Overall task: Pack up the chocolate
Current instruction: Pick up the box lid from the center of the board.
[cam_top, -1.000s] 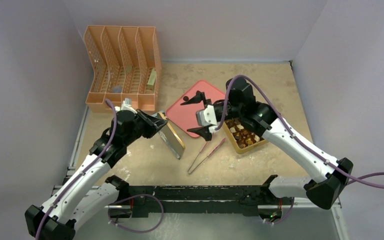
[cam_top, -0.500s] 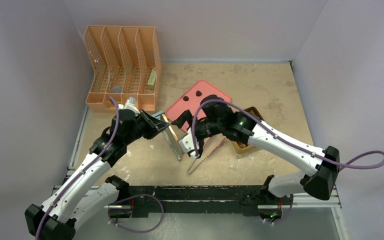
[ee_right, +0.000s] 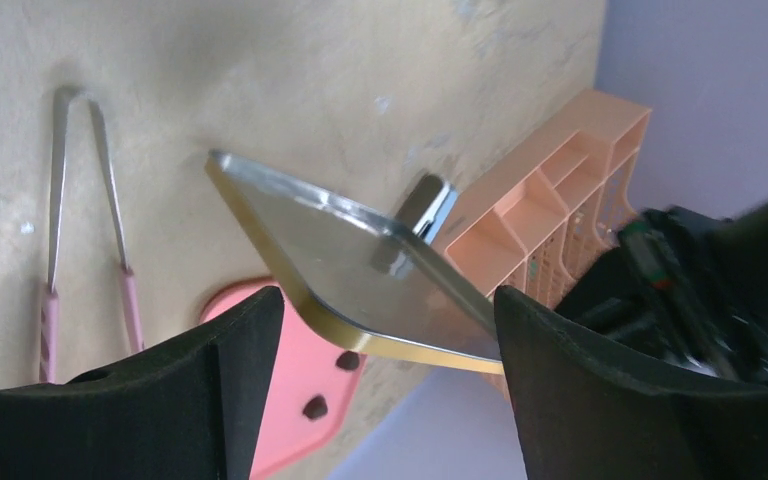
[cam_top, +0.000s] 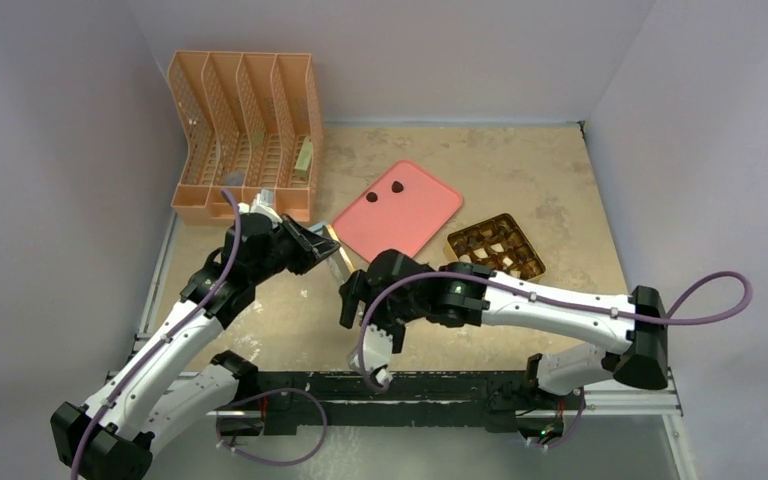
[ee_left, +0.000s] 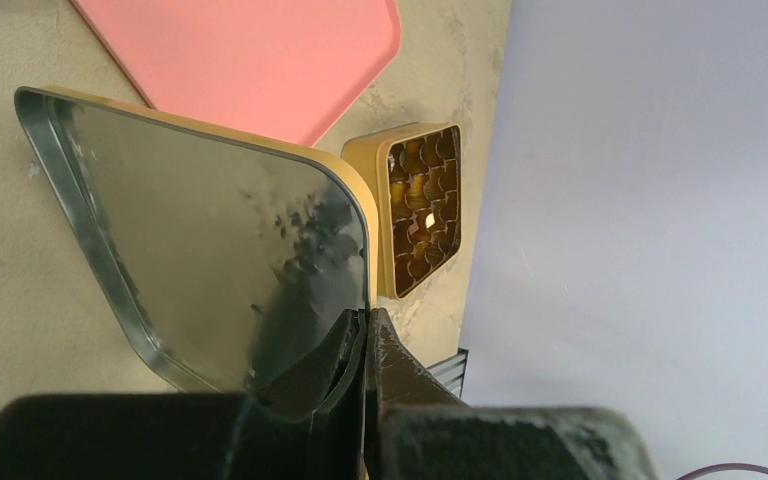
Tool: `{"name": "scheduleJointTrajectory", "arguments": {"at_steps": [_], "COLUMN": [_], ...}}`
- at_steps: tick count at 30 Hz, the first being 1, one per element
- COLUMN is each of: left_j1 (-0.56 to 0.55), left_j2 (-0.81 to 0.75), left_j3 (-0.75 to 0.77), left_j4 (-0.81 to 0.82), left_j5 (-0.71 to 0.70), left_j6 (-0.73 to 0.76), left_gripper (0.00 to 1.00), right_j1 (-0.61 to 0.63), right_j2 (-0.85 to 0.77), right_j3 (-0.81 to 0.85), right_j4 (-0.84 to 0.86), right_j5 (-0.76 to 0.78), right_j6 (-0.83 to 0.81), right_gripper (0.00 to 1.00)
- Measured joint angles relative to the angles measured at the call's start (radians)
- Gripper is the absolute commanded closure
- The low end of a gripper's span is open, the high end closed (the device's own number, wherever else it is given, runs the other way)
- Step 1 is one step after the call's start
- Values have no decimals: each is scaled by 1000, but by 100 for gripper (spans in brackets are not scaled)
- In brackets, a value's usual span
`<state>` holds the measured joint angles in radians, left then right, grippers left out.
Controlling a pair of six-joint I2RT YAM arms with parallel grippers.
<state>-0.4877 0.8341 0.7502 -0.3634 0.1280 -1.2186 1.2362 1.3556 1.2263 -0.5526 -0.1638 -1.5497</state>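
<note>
Several chocolate pieces sit in the cells of the gold gridded box [cam_top: 495, 247], which also shows in the left wrist view [ee_left: 418, 205]. Two dark chocolate pieces [cam_top: 397, 186] lie on the pink tray [cam_top: 415, 220]; they also show in the right wrist view [ee_right: 347, 360]. My left gripper [cam_top: 328, 250] is shut on the edge of the gold metal lid [ee_left: 210, 230] and holds it tilted on edge. My right gripper [cam_top: 360, 310] is open and empty, and the lid's corner [ee_right: 360, 270] lies between its spread fingers [ee_right: 200, 390].
An orange slotted organizer [cam_top: 245, 135] stands at the back left, close behind the left gripper. Pink-handled tweezers [ee_right: 55, 230] lie on the table near the lid; in the top view the right arm covers them. Purple walls enclose the table.
My right arm has swung from over the gold box leftward and toward the near edge, ending open at the lid. The left gripper has kept the lid in its grip, barely moving.
</note>
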Motion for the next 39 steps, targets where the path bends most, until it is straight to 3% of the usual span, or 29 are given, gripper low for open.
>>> {"name": "scheduleJointTrajectory", "arguments": {"at_steps": [6, 10, 13, 17, 20, 27, 33, 39], "left_j1": [0, 0, 0, 2, 3, -2, -2, -2], "left_j2": [0, 0, 0, 0, -5, -27, 6, -59], "left_j3": [0, 0, 0, 0, 13, 205, 584, 699], "left_j4": [0, 2, 3, 16, -11, -143, -274, -287], "left_j5": [1, 14, 27, 32, 32, -10, -183, -222], "left_j6": [0, 0, 0, 2, 21, 151, 368, 529], "left_gripper": [100, 100, 100, 100, 92, 57, 48, 46], "right_j1": [33, 48, 51, 56, 82, 74, 62, -25], "right_j2": [87, 138, 154, 156, 154, 147, 147, 128], "right_j3": [-39, -39, -39, -40, -40, -74, -46, -5], "right_j4": [-4, 4, 13, 32, 94, 138, 140, 222], "right_j5": [207, 316, 356, 367, 355, 355, 306, 180], "right_j6": [-105, -168, -195, -234, -220, -89, 227, 600], "right_gripper": [25, 36, 52, 88, 98, 100, 100, 100]}}
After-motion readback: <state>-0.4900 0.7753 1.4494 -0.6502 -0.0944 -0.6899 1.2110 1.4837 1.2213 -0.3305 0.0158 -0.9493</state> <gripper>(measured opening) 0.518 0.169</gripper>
